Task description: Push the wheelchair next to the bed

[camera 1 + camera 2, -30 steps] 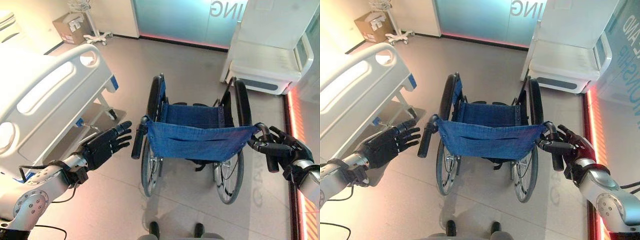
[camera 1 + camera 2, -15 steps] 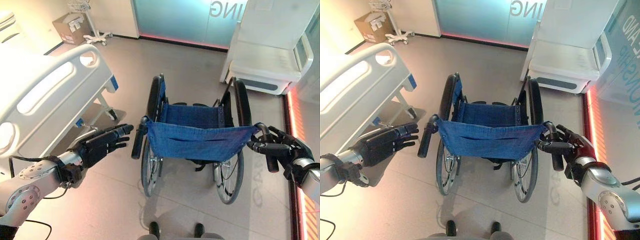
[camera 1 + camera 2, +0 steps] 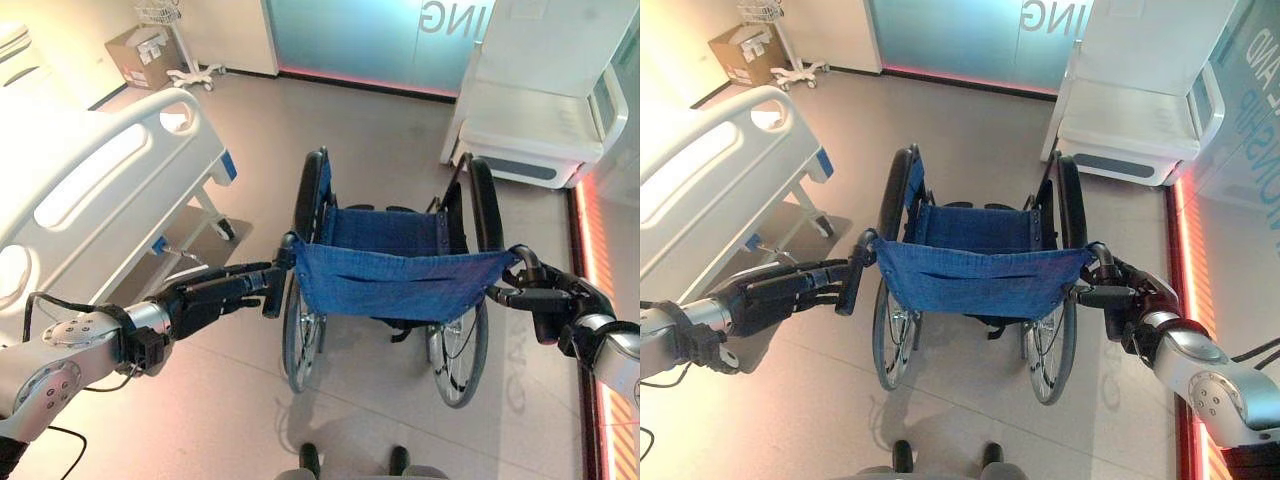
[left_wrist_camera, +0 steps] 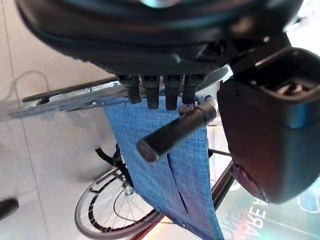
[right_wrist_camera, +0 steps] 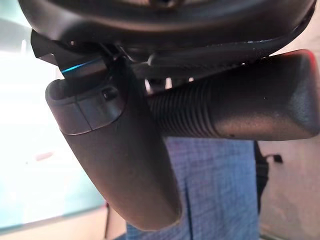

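Meanwhile, a blue-seated wheelchair stands on the ward floor, its back toward the robot and the white hospital bed a little apart on its left side. The right hand has thumb and fingers still open round the right push handle, as its wrist view shows from close up. The left hand reaches out with fingers straight, their tips at the left push handle but not wrapped round it. A white armchair stands ahead on the right, a cardboard box in the far corner. Judging by the open floor between chair and bed, the push itself has yet to be made; both grips come first.
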Controlling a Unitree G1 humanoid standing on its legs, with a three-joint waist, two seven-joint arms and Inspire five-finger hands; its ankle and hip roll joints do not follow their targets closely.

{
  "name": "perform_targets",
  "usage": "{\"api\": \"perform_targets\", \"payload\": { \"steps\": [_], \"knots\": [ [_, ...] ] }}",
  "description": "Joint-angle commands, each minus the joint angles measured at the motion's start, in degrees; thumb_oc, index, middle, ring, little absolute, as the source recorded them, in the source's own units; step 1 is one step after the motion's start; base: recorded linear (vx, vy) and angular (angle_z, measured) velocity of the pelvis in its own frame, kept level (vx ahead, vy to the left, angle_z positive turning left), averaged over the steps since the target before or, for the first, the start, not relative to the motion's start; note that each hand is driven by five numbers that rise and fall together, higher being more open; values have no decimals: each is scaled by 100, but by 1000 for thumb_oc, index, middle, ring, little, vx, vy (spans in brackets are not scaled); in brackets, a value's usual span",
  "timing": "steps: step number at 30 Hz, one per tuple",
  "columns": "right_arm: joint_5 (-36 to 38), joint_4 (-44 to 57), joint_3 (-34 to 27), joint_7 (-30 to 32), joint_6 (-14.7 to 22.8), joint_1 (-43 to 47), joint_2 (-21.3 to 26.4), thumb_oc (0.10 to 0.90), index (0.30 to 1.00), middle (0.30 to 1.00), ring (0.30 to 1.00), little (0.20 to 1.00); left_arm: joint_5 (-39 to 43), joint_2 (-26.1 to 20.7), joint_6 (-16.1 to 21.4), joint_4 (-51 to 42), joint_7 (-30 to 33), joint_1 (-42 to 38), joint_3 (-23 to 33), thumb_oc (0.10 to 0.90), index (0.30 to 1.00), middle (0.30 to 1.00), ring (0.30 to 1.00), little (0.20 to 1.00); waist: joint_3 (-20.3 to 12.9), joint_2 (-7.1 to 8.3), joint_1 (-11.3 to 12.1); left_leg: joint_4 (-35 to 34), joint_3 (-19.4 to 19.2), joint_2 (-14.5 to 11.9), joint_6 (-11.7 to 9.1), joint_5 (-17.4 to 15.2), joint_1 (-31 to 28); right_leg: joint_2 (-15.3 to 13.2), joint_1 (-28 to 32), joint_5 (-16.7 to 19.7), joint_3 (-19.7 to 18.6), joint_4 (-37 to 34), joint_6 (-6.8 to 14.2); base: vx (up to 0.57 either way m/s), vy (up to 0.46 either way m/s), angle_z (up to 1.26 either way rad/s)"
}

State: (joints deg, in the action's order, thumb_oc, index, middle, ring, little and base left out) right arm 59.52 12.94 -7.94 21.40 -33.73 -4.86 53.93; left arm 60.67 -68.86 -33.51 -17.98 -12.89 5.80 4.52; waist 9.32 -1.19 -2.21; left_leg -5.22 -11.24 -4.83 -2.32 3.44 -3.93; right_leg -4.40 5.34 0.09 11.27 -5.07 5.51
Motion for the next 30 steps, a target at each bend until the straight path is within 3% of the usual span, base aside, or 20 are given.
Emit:
{"api": "perform_targets", "payload": {
  "steps": [1,9,10,12,13,14,30],
  "knots": [
    [268,201,201,355,371,648,782,800,900,900,900,900,558,-356,464,-118,-9,-652,98,800,900,900,900,900,-242,-38,-63,41,-211,-138,-213,37,-20,-100,-95,204,49,104,60,0,0,0],
    [364,186,373,319,587,743,762,800,900,900,900,900,805,-289,339,-274,230,-994,-323,800,900,900,900,900,-228,-57,-106,55,-250,-166,-226,51,-28,-99,-108,211,28,114,60,0,-2,0],
    [385,175,394,289,611,755,768,761,841,841,841,841,844,-303,293,-269,261,-1038,-382,800,900,900,900,900,-222,-59,-109,58,-247,-164,-228,50,-21,-96,-118,209,22,117,62,-4,-17,-3],
    [454,207,424,319,654,781,813,560,540,540,540,540,840,-305,281,-241,261,-1072,-445,800,900,900,900,900,-215,-63,-118,59,-252,-165,-227,54,-18,-96,-128,215,14,119,60,0,0,0],
    [459,211,422,308,668,782,820,494,441,441,441,441,835,-306,276,-232,251,-1080,-456,800,900,900,900,900,-213,-64,-121,60,-253,-166,-227,54,-17,-97,-129,215,12,120,61,0,0,0],
    [475,213,431,264,727,808,844,400,300,300,300,300,918,-329,235,-223,218,-1106,-493,800,900,900,900,900,-213,-66,-128,63,-253,-164,-227,54,-13,-94,-133,214,-1,123,61,0,0,0],
    [302,166,894,43,756,1197,868,400,300,300,300,300,1850,0,393,-15,1060,-1702,-1048,800,900,900,900,900,-257,-66,-192,62,-291,-164,-226,42,-88,-78,-99,195,-26,139,46,0,0,0]
  ]
}}
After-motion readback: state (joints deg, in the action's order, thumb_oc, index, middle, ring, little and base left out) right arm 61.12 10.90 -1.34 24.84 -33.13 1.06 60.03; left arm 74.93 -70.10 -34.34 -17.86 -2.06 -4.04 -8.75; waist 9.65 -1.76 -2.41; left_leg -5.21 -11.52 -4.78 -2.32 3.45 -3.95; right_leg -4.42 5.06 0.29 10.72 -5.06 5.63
